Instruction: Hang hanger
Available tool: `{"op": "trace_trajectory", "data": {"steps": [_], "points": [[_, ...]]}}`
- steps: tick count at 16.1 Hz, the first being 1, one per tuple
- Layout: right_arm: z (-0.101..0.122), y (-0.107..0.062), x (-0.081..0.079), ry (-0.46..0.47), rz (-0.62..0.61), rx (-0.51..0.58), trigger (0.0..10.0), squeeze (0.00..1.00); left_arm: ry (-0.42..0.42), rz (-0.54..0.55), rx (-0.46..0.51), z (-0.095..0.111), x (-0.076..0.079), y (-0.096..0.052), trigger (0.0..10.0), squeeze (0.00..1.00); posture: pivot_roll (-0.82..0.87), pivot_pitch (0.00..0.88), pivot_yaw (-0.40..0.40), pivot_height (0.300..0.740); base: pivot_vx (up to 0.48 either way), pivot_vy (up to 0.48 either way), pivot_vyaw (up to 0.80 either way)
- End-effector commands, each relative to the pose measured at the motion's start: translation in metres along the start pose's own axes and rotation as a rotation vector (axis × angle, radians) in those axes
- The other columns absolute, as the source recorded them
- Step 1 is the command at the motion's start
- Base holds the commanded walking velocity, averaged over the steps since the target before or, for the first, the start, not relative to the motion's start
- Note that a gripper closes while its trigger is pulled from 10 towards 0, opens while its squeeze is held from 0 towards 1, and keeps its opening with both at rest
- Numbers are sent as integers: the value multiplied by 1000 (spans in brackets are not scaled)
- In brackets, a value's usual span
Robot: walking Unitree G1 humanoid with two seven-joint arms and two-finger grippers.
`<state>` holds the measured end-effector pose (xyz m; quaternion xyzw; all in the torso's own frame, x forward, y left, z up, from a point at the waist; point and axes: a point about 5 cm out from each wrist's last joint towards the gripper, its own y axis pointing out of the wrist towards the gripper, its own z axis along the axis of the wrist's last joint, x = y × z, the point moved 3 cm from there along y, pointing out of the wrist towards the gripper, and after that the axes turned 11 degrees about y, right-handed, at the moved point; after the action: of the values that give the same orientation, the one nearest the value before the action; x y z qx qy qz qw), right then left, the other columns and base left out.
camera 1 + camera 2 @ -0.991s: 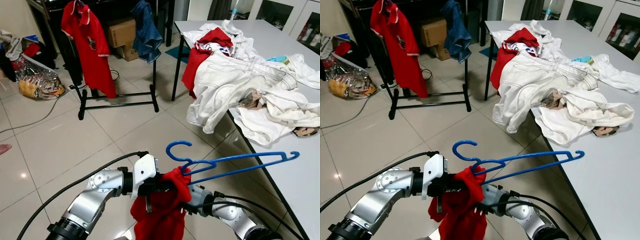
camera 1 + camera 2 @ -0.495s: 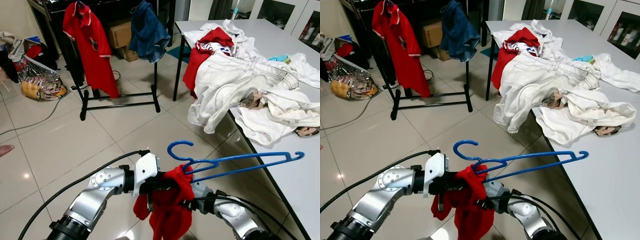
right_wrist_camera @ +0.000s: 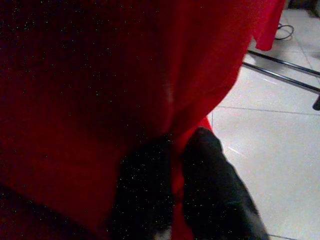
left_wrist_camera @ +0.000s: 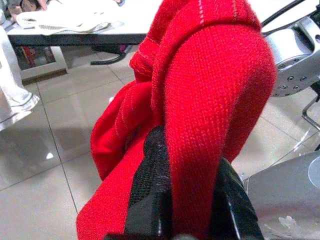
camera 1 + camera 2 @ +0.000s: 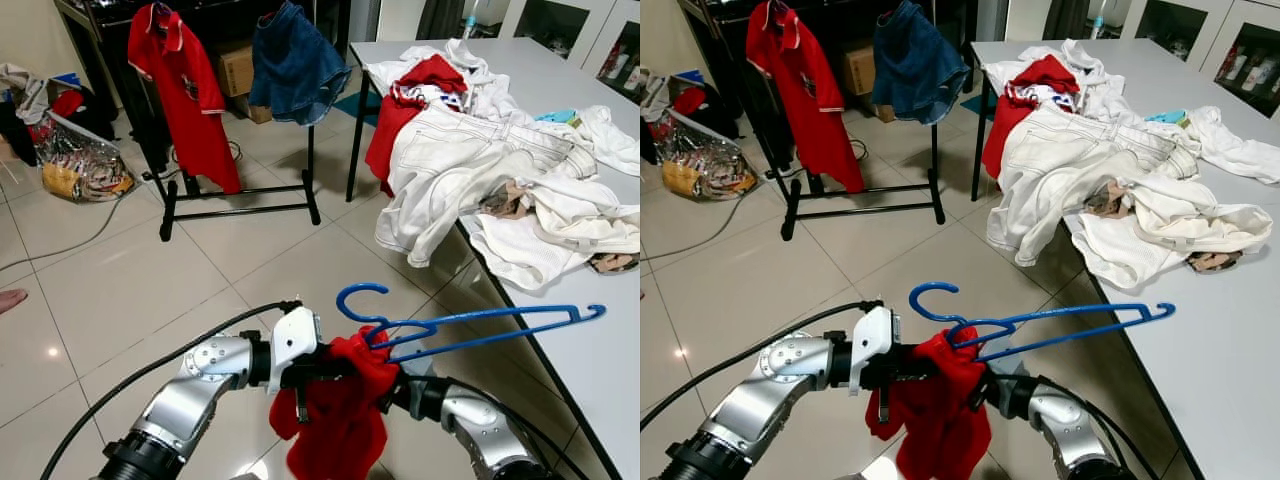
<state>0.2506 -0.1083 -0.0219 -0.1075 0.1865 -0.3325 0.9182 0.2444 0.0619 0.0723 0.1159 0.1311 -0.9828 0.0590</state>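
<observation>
Carry step: both my pincers, left and right, clamped on red sweater with blue hanger; next, hook onto garment rack.

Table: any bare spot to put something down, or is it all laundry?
The table is bare along its near edge, right of the blue hanger, and on the far strip behind the white clothes pile. The middle is crowded with that pile. The floor is also bare between the clothes rack and the red garment both hands pinch.
</observation>
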Motion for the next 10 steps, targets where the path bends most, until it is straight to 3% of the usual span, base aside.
{"op": "trace_trajectory", "data": {"steps": [1, 8, 10], "points": [[9, -3, 5, 22, -17, 49, 0, 0, 28, -6, 9, 4, -2, 1, 10000, 0, -94, 0, 19, 740, 0, 0, 0], [17, -15, 24, 102, -114, 121, 0, 0, 43, 30, 4, 3, -11, 1, 10000, 0, -100, 0, 19, 740, 0, 0, 0], [24, -21, 39, 86, -217, 142, 0, 0, 61, 75, 2, 3, -17, 3, 10000, 0, -107, 0, 20, 740, 0, 0, 0]]}}
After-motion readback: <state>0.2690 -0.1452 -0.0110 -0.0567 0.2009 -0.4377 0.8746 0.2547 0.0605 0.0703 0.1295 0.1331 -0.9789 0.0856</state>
